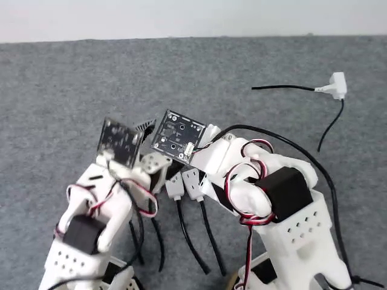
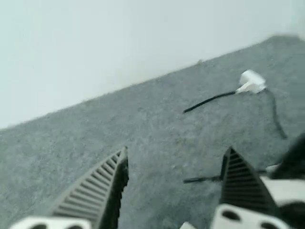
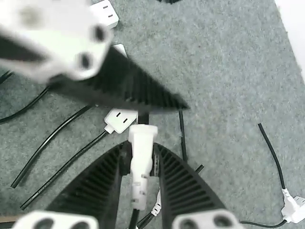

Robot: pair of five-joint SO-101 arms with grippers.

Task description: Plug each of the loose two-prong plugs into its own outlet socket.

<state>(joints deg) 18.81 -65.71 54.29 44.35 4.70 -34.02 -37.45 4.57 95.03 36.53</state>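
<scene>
Right claw (image 3: 141, 149) clamps white plug (image 3: 141, 168) — left claw (image 2: 177, 160) spread.

High view: fixed overhead, looking down on the carpet (image 1: 72, 78). Left wrist view faces low across it toward the wall (image 2: 95, 47); right wrist view faces steeply down, close. All share the far white plug (image 1: 337, 84) (image 2: 251, 82) (image 3: 294, 210).

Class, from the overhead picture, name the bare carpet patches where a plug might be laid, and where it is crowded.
Bare carpet spans the far strip, bordered by the wall, the arms' camera boards and the joined plug and socket with their cords. Crowded: between the two arms, with a socket, black cords and the right gripper clamping the held plug.
</scene>
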